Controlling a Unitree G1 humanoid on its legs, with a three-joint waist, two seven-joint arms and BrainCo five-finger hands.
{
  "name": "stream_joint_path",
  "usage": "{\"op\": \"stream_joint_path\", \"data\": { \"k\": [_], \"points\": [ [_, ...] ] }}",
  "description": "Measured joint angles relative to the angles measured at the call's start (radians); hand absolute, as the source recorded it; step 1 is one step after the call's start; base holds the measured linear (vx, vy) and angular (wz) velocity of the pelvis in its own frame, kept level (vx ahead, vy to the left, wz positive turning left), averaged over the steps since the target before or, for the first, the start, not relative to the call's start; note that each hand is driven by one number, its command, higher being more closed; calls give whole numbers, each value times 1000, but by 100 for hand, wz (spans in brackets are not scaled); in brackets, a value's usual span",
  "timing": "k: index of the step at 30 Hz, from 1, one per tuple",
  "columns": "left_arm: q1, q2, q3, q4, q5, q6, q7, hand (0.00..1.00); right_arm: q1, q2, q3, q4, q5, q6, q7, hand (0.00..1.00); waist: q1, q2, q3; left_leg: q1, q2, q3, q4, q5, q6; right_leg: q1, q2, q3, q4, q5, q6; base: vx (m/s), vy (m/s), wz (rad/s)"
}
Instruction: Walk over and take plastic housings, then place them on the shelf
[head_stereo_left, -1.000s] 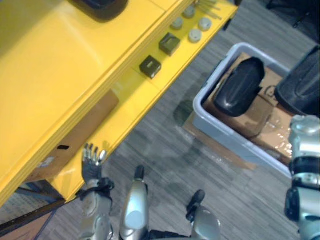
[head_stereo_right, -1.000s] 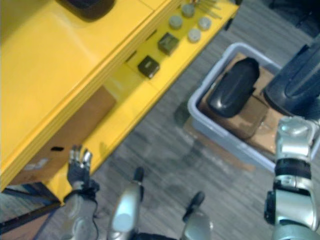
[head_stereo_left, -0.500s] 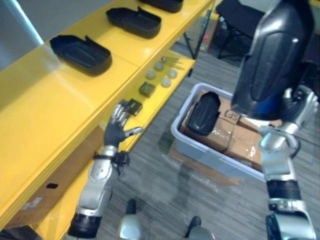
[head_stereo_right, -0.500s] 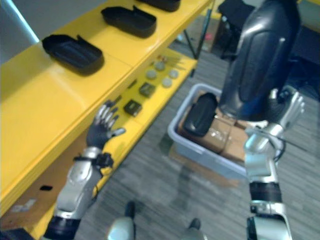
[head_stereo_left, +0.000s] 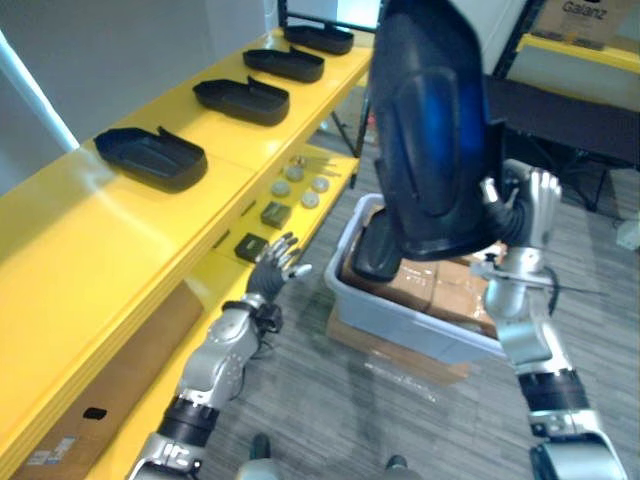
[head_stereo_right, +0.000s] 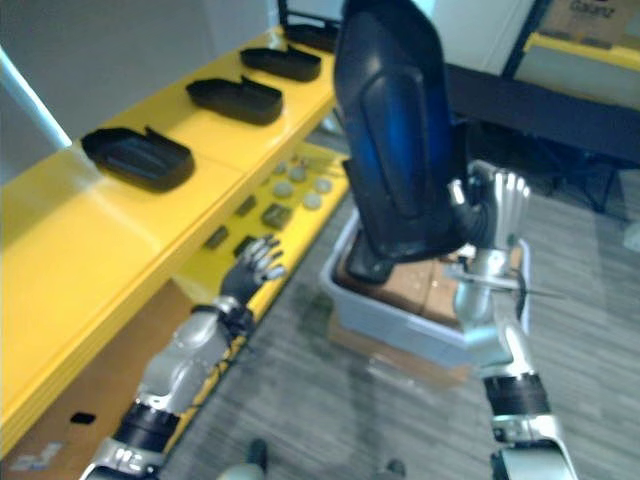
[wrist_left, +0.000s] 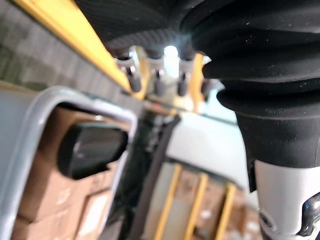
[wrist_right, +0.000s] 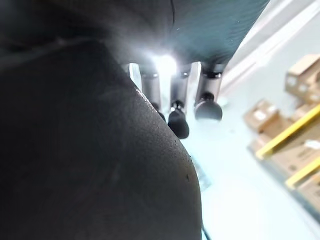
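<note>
1. Housing first: large black plastic housing (head_stereo_left: 430, 130) is held upright in the right hand (head_stereo_left: 522, 205), fingers clamped on its lower edge, above the grey plastic bin (head_stereo_left: 420, 335). Left hand (head_stereo_left: 276, 272) is free with fingers spread, beside the yellow shelf (head_stereo_left: 90, 250).
2. Right eye view: bare shelf top lies nearer than the closest shelved black housing (head_stereo_right: 137, 157). Best to lay it flat there, back from the front edge.
3. Left wrist view: fingers (wrist_left: 157, 82) are straight. A spare black housing (wrist_left: 90, 150) sits in the bin.
4. Right wrist view: fingers (wrist_right: 177, 117) are against the held housing.
</note>
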Motion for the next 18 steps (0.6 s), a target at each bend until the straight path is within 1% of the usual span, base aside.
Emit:
{"op": "stream_joint_path", "data": {
  "k": [2,5,8,11,17,18],
  "points": [
    [0,-8,-21,8,-2,3,1,0,24,8,21,0,-2,-9,11,100,0,8,-9,-2,6,-3,-1,5,-2,0,6,-5,0,-6,-8,-60,-40,3],
    [0,-33,-36,8,-31,3,2,0,63,33,58,1,-7,-14,28,100,-1,16,-26,-2,11,-4,-1,11,-5,0,10,-5,-2,-6,-9,-15,-11,1],
    [-1,-38,-72,45,-28,-7,1,0,98,41,103,13,-43,-31,29,100,-3,9,-59,-15,19,-8,-1,13,-8,-3,21,-7,-17,-5,-8,-1,-6,1],
    [-1,-38,-92,76,-25,-20,1,0,102,58,147,44,-69,-56,30,100,-3,-3,-72,-19,30,-13,-1,17,-13,-3,33,-9,-19,-2,-4,-5,-34,3],
    [-1,-51,-120,76,-38,-35,0,0,105,83,214,107,-116,-62,30,100,1,-18,-82,-19,29,-18,-1,17,-13,4,33,-13,-23,-1,-4,-6,-4,2],
    [-3,-51,-126,76,-39,-37,0,0,105,84,223,116,-121,-69,30,100,2,-19,-83,-19,28,-19,-1,17,-13,5,33,-13,-24,-1,-4,-16,-4,4]
  ]
}}
